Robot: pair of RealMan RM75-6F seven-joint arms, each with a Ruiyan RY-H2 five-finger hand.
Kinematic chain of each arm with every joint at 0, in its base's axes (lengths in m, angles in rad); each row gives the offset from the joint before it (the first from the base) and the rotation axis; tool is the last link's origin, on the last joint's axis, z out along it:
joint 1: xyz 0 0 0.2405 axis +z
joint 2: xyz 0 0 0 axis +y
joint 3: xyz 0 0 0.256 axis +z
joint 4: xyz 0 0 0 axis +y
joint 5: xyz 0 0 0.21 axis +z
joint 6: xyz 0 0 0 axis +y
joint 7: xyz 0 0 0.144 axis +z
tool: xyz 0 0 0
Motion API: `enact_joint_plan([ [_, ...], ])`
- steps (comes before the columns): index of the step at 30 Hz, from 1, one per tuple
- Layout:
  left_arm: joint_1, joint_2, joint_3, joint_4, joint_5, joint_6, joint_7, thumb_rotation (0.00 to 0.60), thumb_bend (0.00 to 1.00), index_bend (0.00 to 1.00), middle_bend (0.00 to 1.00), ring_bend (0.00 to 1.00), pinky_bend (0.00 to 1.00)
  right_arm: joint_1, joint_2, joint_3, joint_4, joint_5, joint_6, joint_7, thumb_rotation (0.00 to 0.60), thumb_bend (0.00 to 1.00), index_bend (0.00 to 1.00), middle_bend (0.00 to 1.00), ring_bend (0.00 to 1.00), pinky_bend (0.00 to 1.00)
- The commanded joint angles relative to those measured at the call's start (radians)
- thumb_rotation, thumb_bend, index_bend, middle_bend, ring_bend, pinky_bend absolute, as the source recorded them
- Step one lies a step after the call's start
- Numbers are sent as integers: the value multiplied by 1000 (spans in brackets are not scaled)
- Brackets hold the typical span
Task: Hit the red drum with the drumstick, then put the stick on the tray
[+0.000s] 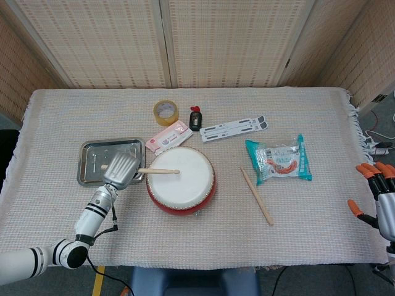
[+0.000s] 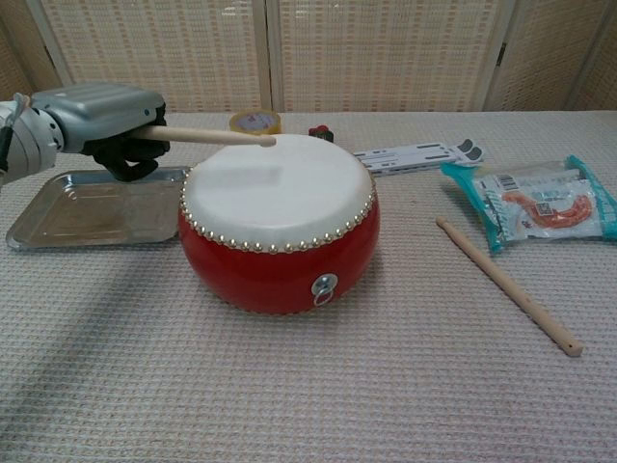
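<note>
Left robot hand (image 1: pixel 121 168) at left-centre of the head view, fingers wrapped round the butt of a drumstick (image 1: pixel 158 171). In the chest view the same left robot hand (image 2: pixel 106 114) sits at upper left, over the far edge of the tray (image 2: pixel 58 224).

Stick runs rightward over the red drum (image 2: pixel 280 258). Tip lies above the back half of the white skin, with a faint shadow on the skin below it; contact cannot be judged, appears slightly clear.

Drum sits mid-table (image 1: pixel 321 228) on woven cloth. Metal tray just left of the drum, close beside it.

Second drumstick (image 1: pixel 256 196) lies loose on the cloth, right of the drum, angled toward lower right. Snack packet (image 1: pixel 280 160) further right.

Behind the drum: tape roll (image 1: pixel 166 112), small dark red-topped object (image 1: pixel 195 118), white flat strip (image 1: pixel 234 128), pink packet (image 1: pixel 166 137).

Right robot hand (image 1: pixel 376 200) at far right edge of the head view, off the table, orange-tipped fingers spread, holding nothing.
</note>
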Motion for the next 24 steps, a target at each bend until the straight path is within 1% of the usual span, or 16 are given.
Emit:
enact_joint_plan([
  [1,10,18,-21,10,36,3,-152,600,770,996,1000,983,1000,0,0,1,1,1,0,1,600,237,179,166,65,121],
  [4,-3,-27,28,76,79,35,-25,600,769,996,1000,983,1000,1,-2,1,3,3,-2,2,600,237,179,166,65,121],
  [6,-8,-43,42,97,82,32,12,600,770,996,1000,983,1000,1,-3,1,4,4,-4,3,600,237,179,166,65,121],
  [7,-17,-47,61,116,93,20,51,600,770,997,1000,983,1000,2,-3,1,5,4,-5,4,600,237,179,166,65,121],
  [10,-32,-57,89,148,102,13,151,600,770,996,1000,981,1000,3,-3,2,7,5,-8,5,600,237,179,166,65,121],
  [12,-34,-59,93,146,92,11,179,600,769,996,1000,978,1000,3,-3,2,8,6,-8,6,600,237,179,166,65,121],
  [15,-33,-49,87,124,70,2,183,600,770,996,1000,977,1000,4,-4,2,9,5,-10,8,600,237,179,166,65,121],
  [17,-31,-42,82,119,71,14,190,600,771,996,1000,977,1000,4,-5,2,10,5,-9,9,600,236,179,166,65,121],
  [19,-14,-44,49,102,59,56,142,600,770,996,1000,977,1000,3,-5,2,12,4,-7,11,600,237,179,166,65,121],
  [20,-1,-45,23,81,41,65,80,600,770,997,1000,978,1000,2,-5,2,12,4,-5,11,600,237,179,166,65,121],
  [21,17,-37,-15,45,10,59,-25,600,770,996,1000,978,1000,1,-5,1,12,4,-4,12,600,237,179,166,65,121],
  [22,29,-25,-40,19,-10,46,-100,600,770,996,1000,978,1000,0,-4,1,11,5,-3,11,600,237,179,166,65,121],
  [24,43,9,-72,-16,-25,9,-214,600,768,996,1000,977,1000,-2,-3,1,10,5,-1,10,600,237,179,166,65,121],
])
